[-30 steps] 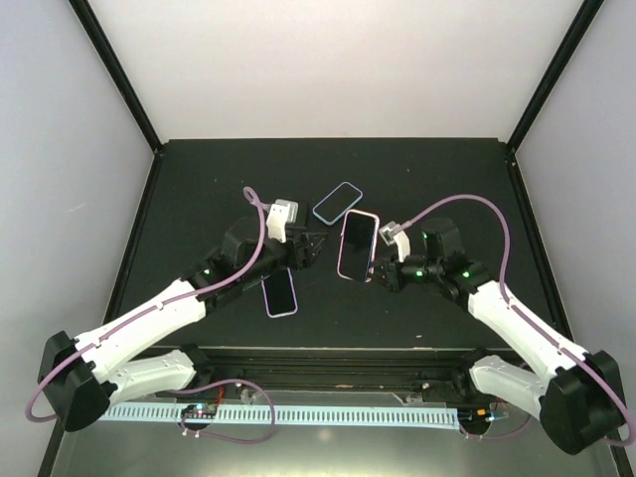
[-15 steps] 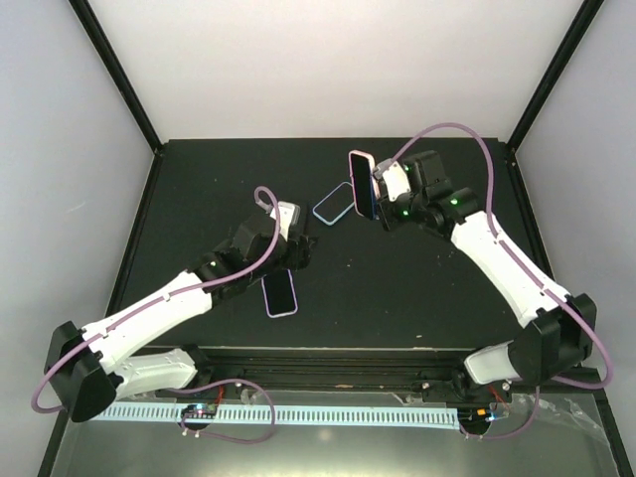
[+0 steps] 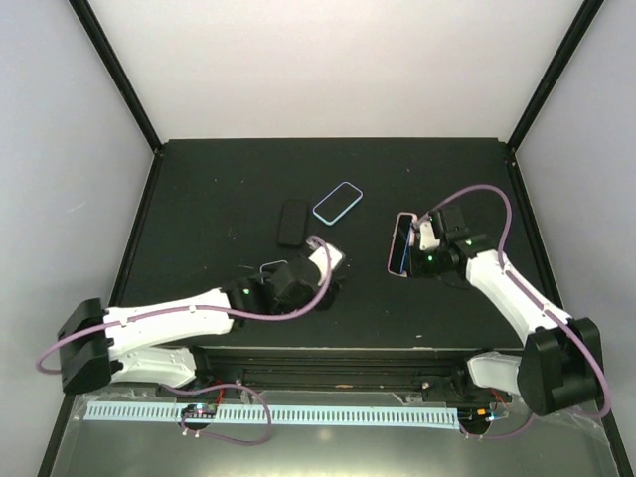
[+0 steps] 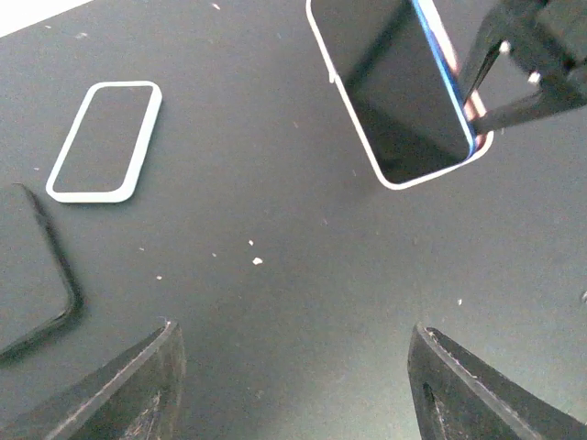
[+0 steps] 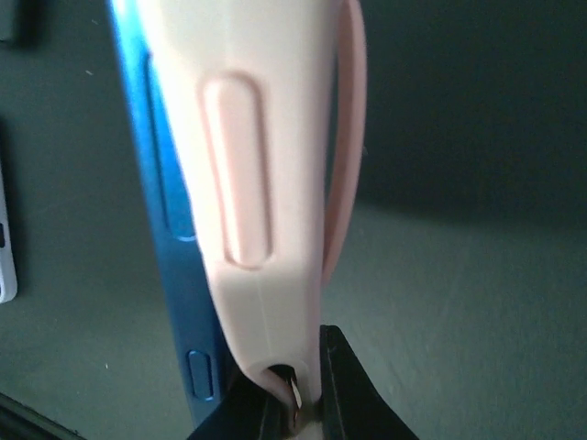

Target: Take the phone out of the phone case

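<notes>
In the overhead view the left gripper sits low and centre-left in the frame. Its wrist view shows its fingers spread wide with nothing between them. Above it, a dark slab, phone or case I cannot tell, lies flat on the table, and just to its right lies a pale-rimmed empty case. Further right, at mid-height, is the phone in its pink case. It is held up on one long edge, with its long axis running up and down the frame. The right gripper is against its right side. In the right wrist view that gripper's fingers are pinched on the rim of the pink case at its lower end, and the phone's blue edge stands proud of the case along the left. From this I judge the phone to be partly eased out. The phone therefore lies to the right of the open left gripper and apart from it, with the screen turned toward that gripper. The exposed blue edge is on the same side as the right gripper's hold, but the left arm is the free one and can reach the phone body.
</notes>
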`<action>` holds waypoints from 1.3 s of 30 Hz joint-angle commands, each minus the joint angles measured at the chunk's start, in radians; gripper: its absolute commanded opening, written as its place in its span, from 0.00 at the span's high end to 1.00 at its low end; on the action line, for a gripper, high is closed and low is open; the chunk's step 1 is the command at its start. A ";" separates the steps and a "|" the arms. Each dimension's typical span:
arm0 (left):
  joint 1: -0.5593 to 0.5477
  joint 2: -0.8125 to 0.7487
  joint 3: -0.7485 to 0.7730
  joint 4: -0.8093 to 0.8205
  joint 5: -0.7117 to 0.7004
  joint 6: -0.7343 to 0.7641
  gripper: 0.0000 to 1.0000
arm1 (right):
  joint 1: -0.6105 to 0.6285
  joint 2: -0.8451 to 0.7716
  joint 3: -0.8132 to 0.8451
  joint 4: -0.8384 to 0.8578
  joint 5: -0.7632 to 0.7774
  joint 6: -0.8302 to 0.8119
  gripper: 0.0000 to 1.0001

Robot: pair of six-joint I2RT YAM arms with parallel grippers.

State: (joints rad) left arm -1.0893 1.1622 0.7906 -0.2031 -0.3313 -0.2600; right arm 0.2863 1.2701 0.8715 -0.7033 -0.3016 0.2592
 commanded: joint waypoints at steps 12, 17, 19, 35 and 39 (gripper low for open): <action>-0.204 0.329 0.101 0.301 -0.232 0.215 0.35 | -0.028 -0.149 -0.156 0.170 -0.192 0.188 0.99; -0.201 0.380 0.130 0.332 -0.257 0.219 0.38 | -0.033 0.020 -0.069 0.107 -0.235 0.182 0.99; -0.196 0.409 0.144 0.341 -0.257 0.228 0.38 | -0.037 0.072 -0.045 0.083 -0.228 0.173 0.99; -0.126 0.628 0.216 0.453 -0.250 0.275 0.36 | -0.061 0.259 -0.020 0.046 -0.256 0.136 0.99; -0.126 0.670 0.248 0.464 -0.224 0.306 0.33 | -0.063 0.278 -0.011 0.040 -0.255 0.133 0.99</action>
State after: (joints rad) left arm -1.2148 1.7977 0.9779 0.2005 -0.5728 0.0063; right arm 0.2237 1.5322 0.8356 -0.6739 -0.5323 0.4114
